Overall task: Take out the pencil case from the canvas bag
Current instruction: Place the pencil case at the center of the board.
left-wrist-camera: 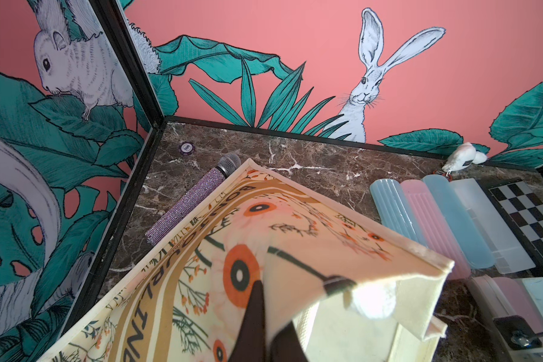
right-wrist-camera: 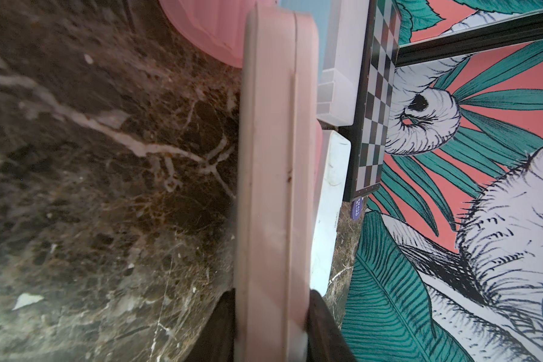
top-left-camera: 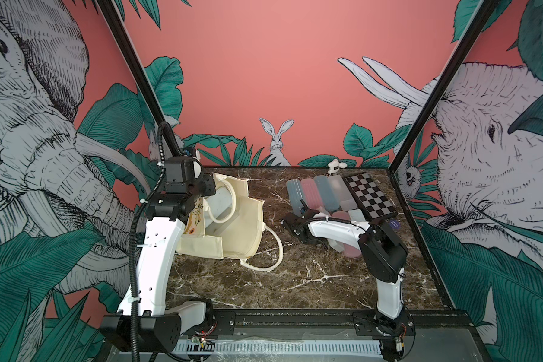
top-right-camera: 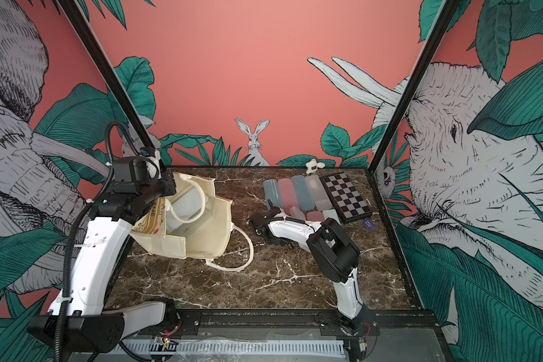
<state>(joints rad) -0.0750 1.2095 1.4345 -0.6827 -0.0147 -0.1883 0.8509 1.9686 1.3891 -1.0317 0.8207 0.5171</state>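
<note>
On the dark brown marble desk (top-left-camera: pixel 295 282), toward its far left: a tall cream canvas bag (top-left-camera: pixel 232 232) with floral print, mustard stripes and dark lettering, lying on its side, mouth gaping upward and toward the near edge. One cream loop handle (top-left-camera: pixel 234 203) draped across the mouth, the second loop handle (top-left-camera: pixel 280 247) flat on the desk beside it. Inside the mouth, something pale (top-left-camera: pixel 220 200), kind unclear.

Left fingers (left-wrist-camera: pixel 253 313) closed tight on the rim of the bag's printed face, cloth pinched between them and held up off the desk.

Right fingers (right-wrist-camera: pixel 322 326) clamped, part-way apart, on one end of a long pale pink hard-shell pencil case (right-wrist-camera: pixel 273 156). Outside the bag and well apart from it, at the right of the desk, next to a white case (right-wrist-camera: pixel 329 203). Largely hidden beneath the right arm in both top views; contact with the desk impossible to tell.

Toward the far right: a row of four long translucent cases (top-left-camera: pixel 317 191) side by side, blue-grey, pink, blue and frosted clear, just beside a black-and-white chessboard (top-left-camera: pixel 370 197). Near the board's closer corner, a round purple chip (top-left-camera: pixel 394 224). At the far edge, a small white toy figure (top-left-camera: pixel 336 165). Behind the bag, in the left wrist view: a lilac rhinestone-covered microphone (left-wrist-camera: pixel 198 203) and a second purple chip (left-wrist-camera: pixel 186 147) near the far left corner.
</note>
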